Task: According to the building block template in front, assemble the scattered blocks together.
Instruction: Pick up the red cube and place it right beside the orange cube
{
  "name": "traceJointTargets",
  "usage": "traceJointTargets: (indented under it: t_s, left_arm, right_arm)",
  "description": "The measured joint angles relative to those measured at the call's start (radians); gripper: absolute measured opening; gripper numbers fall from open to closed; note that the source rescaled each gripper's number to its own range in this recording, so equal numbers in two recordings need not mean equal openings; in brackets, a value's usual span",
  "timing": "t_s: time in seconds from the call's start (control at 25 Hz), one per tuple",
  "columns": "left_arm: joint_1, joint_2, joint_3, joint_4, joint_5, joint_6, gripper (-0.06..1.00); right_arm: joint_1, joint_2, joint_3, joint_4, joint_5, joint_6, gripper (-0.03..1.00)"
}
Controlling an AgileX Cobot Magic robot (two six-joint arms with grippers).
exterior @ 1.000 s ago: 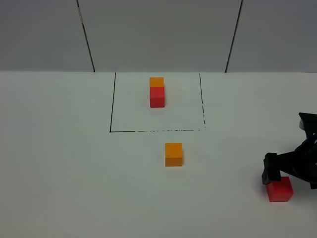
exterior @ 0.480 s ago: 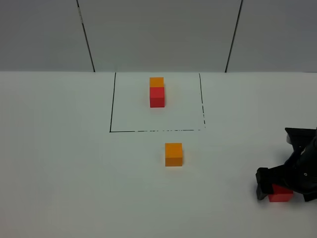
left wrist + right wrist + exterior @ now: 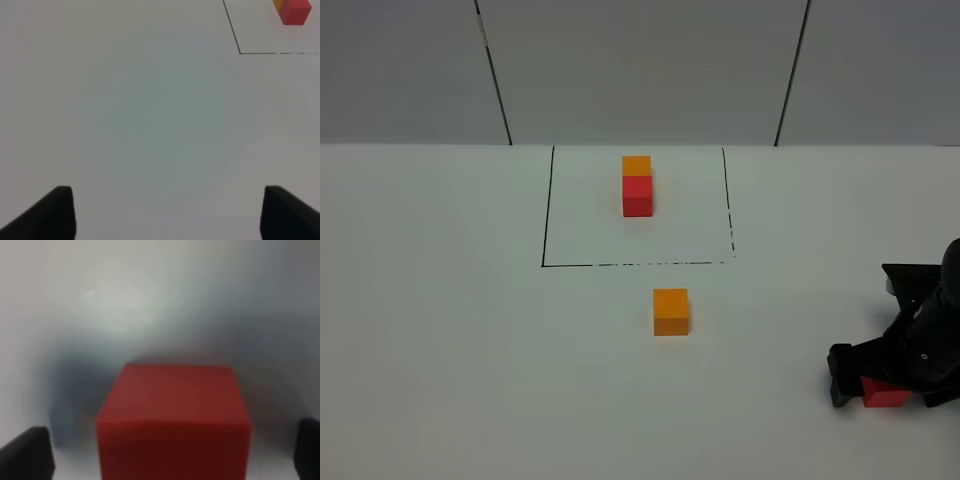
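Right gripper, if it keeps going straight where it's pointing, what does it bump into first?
Probably the red cube. It sits inside the open right gripper, directly ahead in the right wrist view. The picture is blurry, so how near is unclear.

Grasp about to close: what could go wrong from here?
The right gripper is open astride the red cube, touching neither side; if contact is uneven, the cube may twist or slide.
In the high view the arm hides most of the cube, so a slip might go unseen.
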Motion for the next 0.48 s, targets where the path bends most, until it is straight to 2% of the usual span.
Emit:
traceJointTargets:
  t_s: [0.28,0.4,0.48]
  left_arm:
    - [0.000,0.000,0.000,0.000,0.000,0.000,0.71]
    - [0.000,0.000,0.000,0.000,0.000,0.000,0.71]
    - [0.000,0.000,0.000,0.000,0.000,0.000,0.71]
  right_arm:
    - [0.000,0.010,-0.009,-0.007,0.003,0.005,0.89]
    - [0.000,0.011,-0.009,-0.014,0.003,0.005,0.79]
    - [0.000,0.013,-0.009,-0.024,0.003,0.005,0.66]
